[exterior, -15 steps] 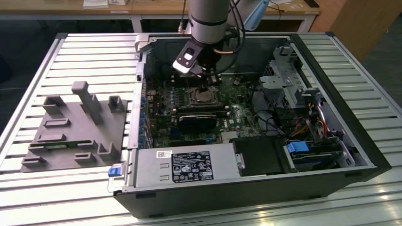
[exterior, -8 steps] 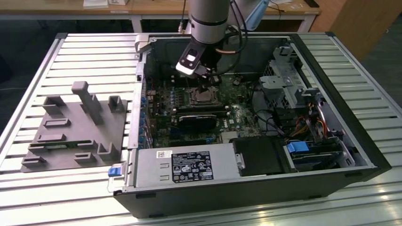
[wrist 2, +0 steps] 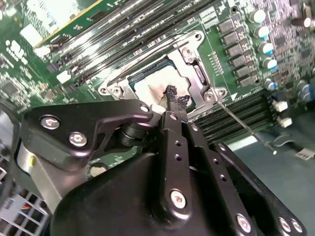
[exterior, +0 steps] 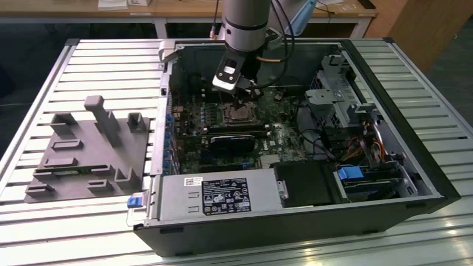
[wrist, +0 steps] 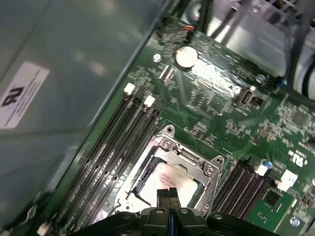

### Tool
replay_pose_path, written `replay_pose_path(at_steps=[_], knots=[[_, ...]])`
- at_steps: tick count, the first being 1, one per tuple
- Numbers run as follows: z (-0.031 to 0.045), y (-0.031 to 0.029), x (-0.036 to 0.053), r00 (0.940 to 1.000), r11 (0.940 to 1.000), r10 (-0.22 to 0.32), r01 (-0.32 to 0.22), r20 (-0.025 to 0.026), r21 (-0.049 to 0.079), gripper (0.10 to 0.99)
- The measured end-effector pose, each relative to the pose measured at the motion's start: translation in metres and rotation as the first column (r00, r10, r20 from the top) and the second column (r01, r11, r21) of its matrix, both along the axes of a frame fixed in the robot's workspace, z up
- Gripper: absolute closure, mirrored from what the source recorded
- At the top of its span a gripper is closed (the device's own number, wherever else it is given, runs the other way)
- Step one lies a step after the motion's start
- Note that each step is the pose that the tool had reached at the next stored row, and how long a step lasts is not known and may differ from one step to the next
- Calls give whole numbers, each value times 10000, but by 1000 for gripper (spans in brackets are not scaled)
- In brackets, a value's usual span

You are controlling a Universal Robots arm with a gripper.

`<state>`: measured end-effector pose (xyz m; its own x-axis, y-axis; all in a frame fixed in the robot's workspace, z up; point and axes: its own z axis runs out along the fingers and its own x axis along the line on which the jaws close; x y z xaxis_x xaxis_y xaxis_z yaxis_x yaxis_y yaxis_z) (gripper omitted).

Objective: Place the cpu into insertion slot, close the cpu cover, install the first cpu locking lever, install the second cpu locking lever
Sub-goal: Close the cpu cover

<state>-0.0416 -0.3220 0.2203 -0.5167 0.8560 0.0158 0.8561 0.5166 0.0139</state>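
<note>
The cpu (wrist: 171, 180) shows its pale silver-grey top, lying flat in the insertion slot (exterior: 238, 114) on the green motherboard. The cpu cover (wrist: 193, 161), a silvery frame with a square window, lies down around the cpu (wrist 2: 150, 84). My gripper (wrist: 167, 195) hangs just above the cpu's edge, its two black fingertips (wrist 2: 175, 97) pressed together with nothing between them. A thin wire locking lever (wrist 2: 246, 129) sticks out from the corner of the cover (wrist 2: 198, 73), slanting away over the memory slots. In the exterior view the gripper (exterior: 242, 101) is inside the open computer case.
Long black memory slots (wrist: 115, 147) run on both sides of the socket. A black rectangular module (exterior: 230, 142) lies beside it, with the power supply (exterior: 214, 197) at the case front. Drive cage and cables (exterior: 355, 127) are at the exterior view's right, a grey fixture (exterior: 88, 149) at its left.
</note>
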Motion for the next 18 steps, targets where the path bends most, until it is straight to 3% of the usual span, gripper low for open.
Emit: replay_pose_path(at_steps=[5,9,14,18], knots=[[0,0,0,9958,9958,915,-915,0,0,984],[-1,0,0,9866,9866,1629,-1629,0,0,984],[-2,0,0,9676,9676,2524,-2524,0,1,984],[-2,0,0,9465,9465,3228,-3228,0,0,984]])
